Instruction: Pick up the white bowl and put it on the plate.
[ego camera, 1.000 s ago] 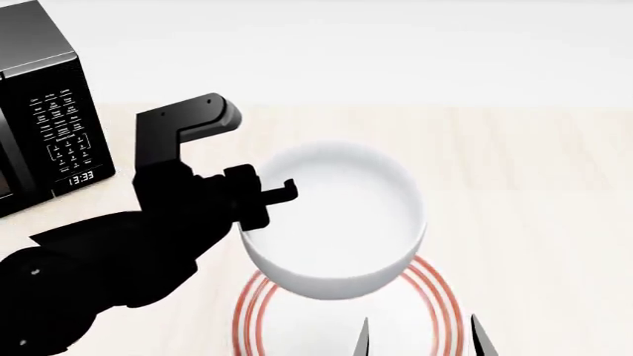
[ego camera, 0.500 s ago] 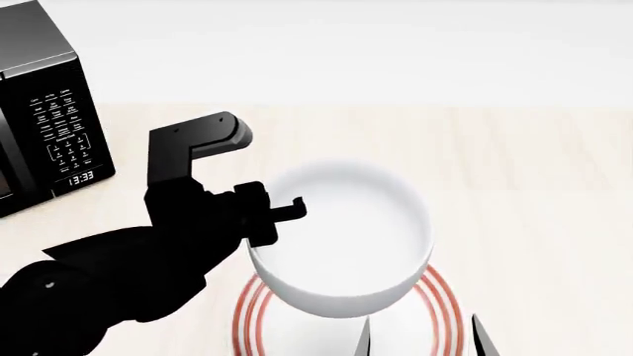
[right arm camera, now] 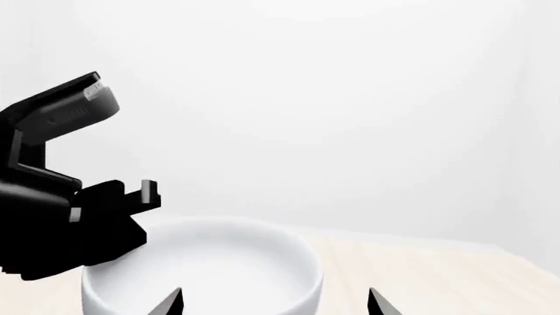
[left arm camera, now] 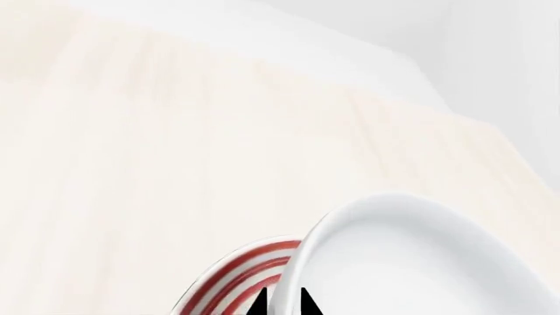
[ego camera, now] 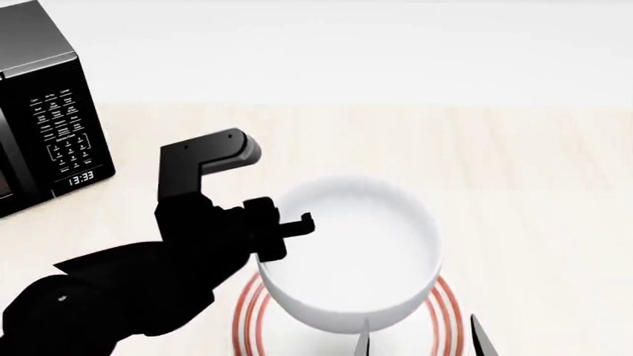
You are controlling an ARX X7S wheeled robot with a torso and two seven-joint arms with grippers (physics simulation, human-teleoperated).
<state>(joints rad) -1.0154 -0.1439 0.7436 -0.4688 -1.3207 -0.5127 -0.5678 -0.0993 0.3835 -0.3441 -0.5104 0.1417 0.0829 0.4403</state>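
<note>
Your left gripper [ego camera: 282,236] has its fingers clamped on the rim of the white bowl [ego camera: 348,252], on the bowl's left edge as the head camera sees it. The bowl is tilted above the plate [ego camera: 249,313], covering most of it; only the plate's red rings show, curving out on the left and right below the bowl. You cannot tell from these views whether the bowl's base touches the plate.

In the left wrist view, two dark fingers [left arm camera: 259,307] pinch the bowl's thick wall, with the red-ringed plate edge just beside them and pale wood counter [left arm camera: 157,164] beyond.

Your right gripper [ego camera: 420,337] waits at the near edge of the head view, its two pointed fingers spread apart and holding nothing, just in front of the bowl and plate. Its wrist camera looks across the bowl toward the left arm.

A black microwave [ego camera: 40,104] stands well apart at the far left of the counter, its display reading 13:33.
</note>
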